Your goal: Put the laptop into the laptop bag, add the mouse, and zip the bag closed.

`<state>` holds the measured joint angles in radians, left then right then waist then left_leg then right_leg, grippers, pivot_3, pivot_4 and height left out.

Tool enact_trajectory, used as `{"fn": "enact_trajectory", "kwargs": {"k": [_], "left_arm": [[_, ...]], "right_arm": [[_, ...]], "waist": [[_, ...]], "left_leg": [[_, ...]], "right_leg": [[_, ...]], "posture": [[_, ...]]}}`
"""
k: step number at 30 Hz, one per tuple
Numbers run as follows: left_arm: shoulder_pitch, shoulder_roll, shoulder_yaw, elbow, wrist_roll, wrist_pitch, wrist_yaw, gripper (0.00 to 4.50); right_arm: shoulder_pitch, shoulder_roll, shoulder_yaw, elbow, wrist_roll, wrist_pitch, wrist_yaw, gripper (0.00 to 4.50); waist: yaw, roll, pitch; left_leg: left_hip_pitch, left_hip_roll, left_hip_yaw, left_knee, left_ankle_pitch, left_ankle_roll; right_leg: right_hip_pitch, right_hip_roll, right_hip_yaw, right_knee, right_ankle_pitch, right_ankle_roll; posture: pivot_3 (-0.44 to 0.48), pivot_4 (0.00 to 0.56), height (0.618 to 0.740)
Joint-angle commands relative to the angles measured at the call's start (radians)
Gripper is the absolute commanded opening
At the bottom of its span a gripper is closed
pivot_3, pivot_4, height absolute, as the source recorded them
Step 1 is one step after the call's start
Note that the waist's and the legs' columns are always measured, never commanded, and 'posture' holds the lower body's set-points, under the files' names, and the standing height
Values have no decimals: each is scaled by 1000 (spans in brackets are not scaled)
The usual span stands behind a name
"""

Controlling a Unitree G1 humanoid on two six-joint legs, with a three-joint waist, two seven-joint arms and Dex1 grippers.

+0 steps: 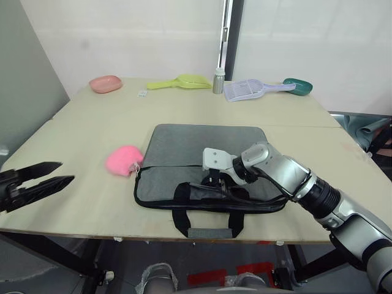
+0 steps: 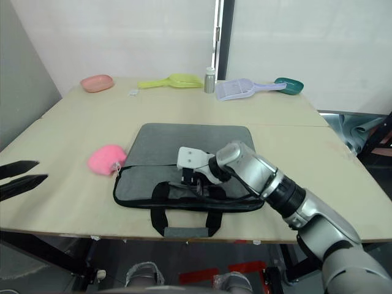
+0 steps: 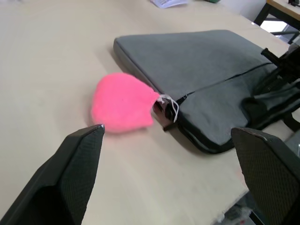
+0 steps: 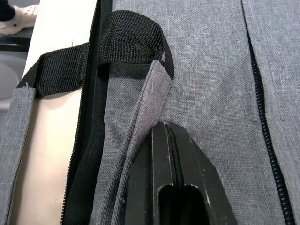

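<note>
The right end effector, its fingers pressed together with nothing visibly between them, rests on the laptop bag near its near edge, by a black strap handle. The bag's long axis runs left to right across the middle of the surface; it is flat grey fabric with black zippers. The left end effector, fingers apart, hovers well left, past a pink plush.
</note>
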<state>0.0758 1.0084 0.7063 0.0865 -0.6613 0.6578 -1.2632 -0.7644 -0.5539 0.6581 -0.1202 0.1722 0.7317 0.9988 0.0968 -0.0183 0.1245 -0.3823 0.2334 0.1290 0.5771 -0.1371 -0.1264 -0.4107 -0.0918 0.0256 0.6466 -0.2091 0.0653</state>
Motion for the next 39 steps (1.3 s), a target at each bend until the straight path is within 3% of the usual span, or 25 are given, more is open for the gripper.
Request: {"fn": "enact_trajectory", "kwargs": {"k": [1, 10, 17, 22, 27, 34, 36, 39], "left_arm": [[-147, 10, -143, 95, 76, -38, 76, 4500], [-569, -45, -487, 453, 266, -142, 54, 4500], [-736, -125, -647, 642, 373, -176, -20, 4500], [-797, -147, -715, 781, 469, -208, 15, 4500], [-836, -159, -693, 786, 442, -150, -45, 2923], [-684, -80, -703, 546, 424, -68, -139, 438], [-581, -22, -709, 423, 427, -74, -170, 35], [-428, 62, -694, 261, 421, -95, -202, 35]], "right_arm": [[54, -12, -22, -12, -15, 57, -13, 13], [86, -52, -132, -100, 44, 160, -3, 13], [101, -63, -150, -142, 53, 204, -27, 13], [113, -67, -157, -167, 57, 229, -47, 13], [121, -68, -161, -176, 58, 241, -60, 0], [107, -50, -149, -163, 53, 236, -72, 0], [105, -51, -144, -159, 50, 232, -70, 0], [102, -55, -137, -156, 49, 225, -61, 0]], "waist": [[0, -1, -1], [7, -5, -4], [10, -4, -3], [10, -4, -3], [13, -4, -3], [7, -2, -2], [2, -2, -1], [-2, -1, -1]], "left_leg": [[0, 0, -1, 0, 0, 0], [-3, -1, -2, 6, 1, -2], [-4, -1, -2, 3, 1, -2], [-4, -1, -2, 3, 1, -3], [-4, -1, -3, 4, 1, -3], [-4, -1, -3, 3, 1, -3], [-4, 0, -2, 1, 1, -3], [-3, 0, -1, -2, 1, -4]], "right_leg": [[0, 0, 0, 1, 0, 0], [0, 1, 0, 0, 0, -1], [-1, 0, -1, -3, -1, -1], [0, 0, -1, -2, -1, -1], [0, 0, -1, -2, -1, -1], [-1, 0, -1, -3, -1, -1], [-1, 0, -1, -3, -1, -1], [-2, 0, -1, -6, -1, -1]], "posture": [[0, 150, 740], [0, 150, 740], [0, 150, 740], [0, 150, 740], [0, 150, 740], [0, 150, 740], [0, 150, 740], [0, 150, 740]]}}
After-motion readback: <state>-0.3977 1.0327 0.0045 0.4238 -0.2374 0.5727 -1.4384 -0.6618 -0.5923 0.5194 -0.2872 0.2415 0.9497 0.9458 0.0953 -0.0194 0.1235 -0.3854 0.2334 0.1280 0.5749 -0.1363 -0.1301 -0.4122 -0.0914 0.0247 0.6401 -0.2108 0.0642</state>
